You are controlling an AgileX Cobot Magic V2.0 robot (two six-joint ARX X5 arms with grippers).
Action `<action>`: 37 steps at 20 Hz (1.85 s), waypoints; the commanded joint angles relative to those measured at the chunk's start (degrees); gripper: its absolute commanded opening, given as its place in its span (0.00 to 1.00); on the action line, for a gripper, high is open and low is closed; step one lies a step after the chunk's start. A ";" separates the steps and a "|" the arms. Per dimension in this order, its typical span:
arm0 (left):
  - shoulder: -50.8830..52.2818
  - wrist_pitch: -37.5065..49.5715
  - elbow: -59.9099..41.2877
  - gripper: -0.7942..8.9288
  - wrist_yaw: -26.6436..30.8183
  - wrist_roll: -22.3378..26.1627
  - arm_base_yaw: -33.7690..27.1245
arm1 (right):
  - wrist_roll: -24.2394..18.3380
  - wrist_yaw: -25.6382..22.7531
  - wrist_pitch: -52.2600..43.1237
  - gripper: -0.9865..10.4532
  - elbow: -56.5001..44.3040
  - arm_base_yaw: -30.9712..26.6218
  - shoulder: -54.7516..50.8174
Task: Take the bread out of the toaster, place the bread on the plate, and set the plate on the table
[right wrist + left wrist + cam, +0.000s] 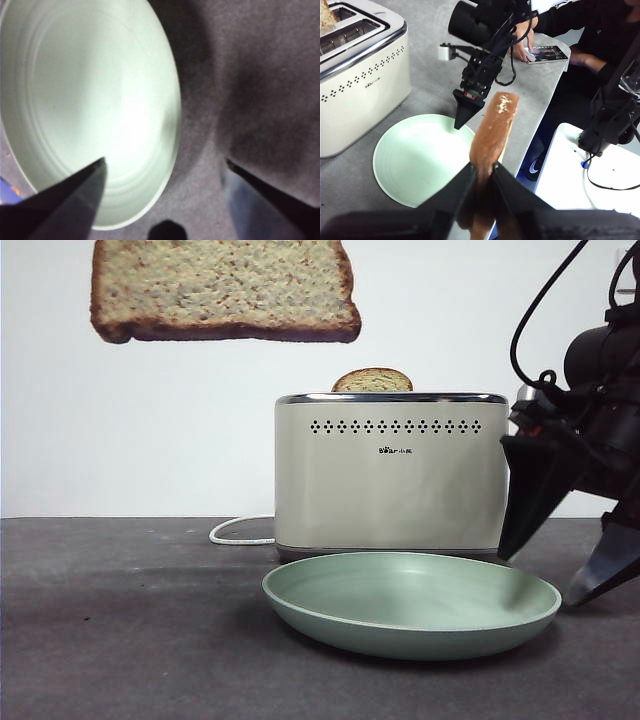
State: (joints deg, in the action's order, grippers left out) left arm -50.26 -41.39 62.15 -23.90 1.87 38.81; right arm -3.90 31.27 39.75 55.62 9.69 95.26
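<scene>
The bread (225, 290) hangs high at the upper left of the front view, well above the table (120, 620). My left gripper (482, 167) is shut on the bread (492, 130), which shows edge-on above the plate (420, 155). The pale green plate (410, 600) lies on the table in front of the cream toaster (390, 470). My right gripper (560, 560) is open at the plate's right rim. In its wrist view one jaw is over the plate (75, 100) and the other is over the table, with the gripper (165, 161) astride the rim.
A narrower dome-topped slice (372, 380) stands in the toaster's slot. The white cord (240, 532) trails left behind the toaster. A person with a phone (547, 52) sits at the table's far edge, and a white surface (580, 175) lies beyond it.
</scene>
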 commanded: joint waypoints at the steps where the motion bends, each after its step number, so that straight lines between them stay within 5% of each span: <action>1: 0.15 0.66 -0.15 0.08 -0.07 -0.48 0.15 | -0.68 -0.11 -1.18 0.27 0.04 0.50 0.70; 7: 0.15 0.81 -0.15 0.08 -0.09 -1.95 0.15 | -0.61 -0.24 -2.47 0.20 0.04 1.75 2.25; 10: 0.15 0.81 -0.15 0.08 -0.15 -3.30 0.15 | -0.37 -0.28 -3.93 0.07 0.04 1.99 3.23; 15: 0.15 1.31 -0.15 0.07 -0.42 -5.66 0.15 | 0.61 0.33 -3.74 0.07 0.04 2.05 1.53; 23: -2.71 13.44 -0.15 0.07 -4.68 -17.25 0.15 | 6.14 0.13 -2.19 0.07 0.04 7.08 -19.19; 33: -15.52 11.82 -0.15 0.09 -4.02 -19.85 0.09 | 9.88 -3.08 -0.20 0.07 0.04 12.57 -28.20; 37: -19.08 8.96 -0.15 0.54 2.45 -20.06 0.09 | 9.86 -3.08 0.98 0.07 0.04 13.94 -28.22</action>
State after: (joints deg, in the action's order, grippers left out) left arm -69.19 -32.58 62.15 -21.39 -18.09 38.81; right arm 4.97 27.49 41.54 55.70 23.53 67.46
